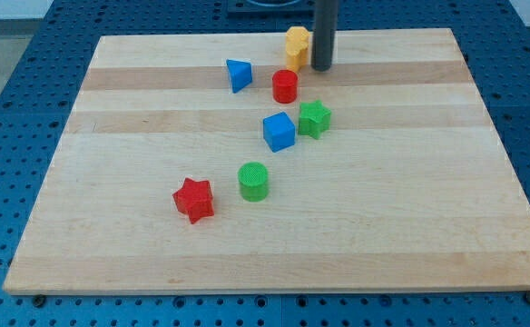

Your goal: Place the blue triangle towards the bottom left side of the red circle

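Note:
The blue triangle (238,74) lies near the view's top, left of and slightly above the red circle (285,86), with a small gap between them. My tip (321,68) is at the top of the board, just right of the yellow block (297,44) and up and to the right of the red circle. The tip touches neither the triangle nor the circle.
A blue cube (279,131) and a green star (314,118) sit just below the red circle. A green cylinder (253,181) and a red star (193,199) lie lower left. The wooden board (428,182) rests on a blue perforated table.

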Action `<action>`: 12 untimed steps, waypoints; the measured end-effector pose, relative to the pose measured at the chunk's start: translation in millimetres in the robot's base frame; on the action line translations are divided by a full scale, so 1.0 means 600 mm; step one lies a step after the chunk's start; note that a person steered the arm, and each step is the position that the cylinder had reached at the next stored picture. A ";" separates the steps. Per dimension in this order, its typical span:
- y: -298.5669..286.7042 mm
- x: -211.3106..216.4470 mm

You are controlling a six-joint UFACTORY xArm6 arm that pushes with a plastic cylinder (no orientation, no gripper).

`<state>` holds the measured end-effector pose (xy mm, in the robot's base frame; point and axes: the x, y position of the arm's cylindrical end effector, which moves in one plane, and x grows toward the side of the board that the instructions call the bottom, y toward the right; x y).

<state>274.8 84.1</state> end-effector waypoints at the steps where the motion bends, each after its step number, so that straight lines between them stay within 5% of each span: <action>1: 0.035 0.003; 12: -0.130 0.070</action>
<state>316.9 6.3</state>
